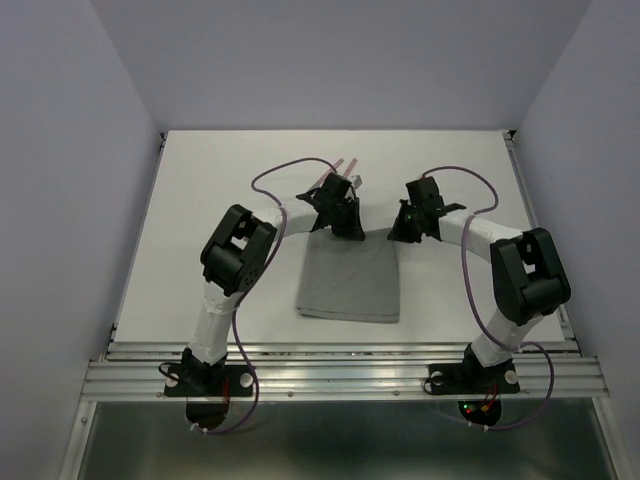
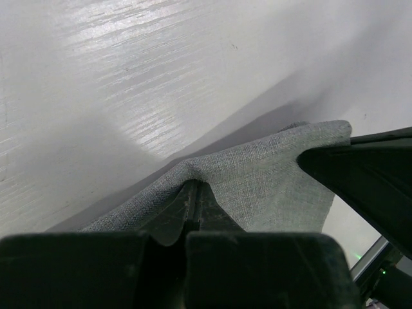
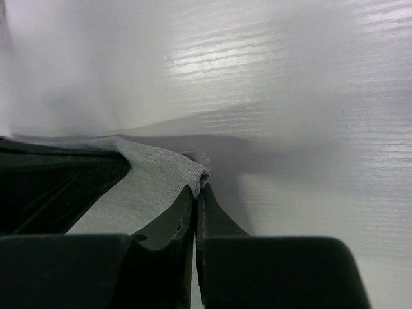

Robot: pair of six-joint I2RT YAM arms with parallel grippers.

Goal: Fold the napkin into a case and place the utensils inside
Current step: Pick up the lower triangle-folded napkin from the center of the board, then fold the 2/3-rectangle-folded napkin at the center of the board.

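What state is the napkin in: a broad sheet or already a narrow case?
Broad, not yet narrow: the napkin lies as a wide rectangle, far edge pinched by left pincer and right pincer.

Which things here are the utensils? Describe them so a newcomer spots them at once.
On the white table, find the grey napkin at its middle. Just beyond the napkin's far edge, behind the left gripper, lie the utensils: two slim pinkish-red handles side by side, the only pink things on the tabletop.
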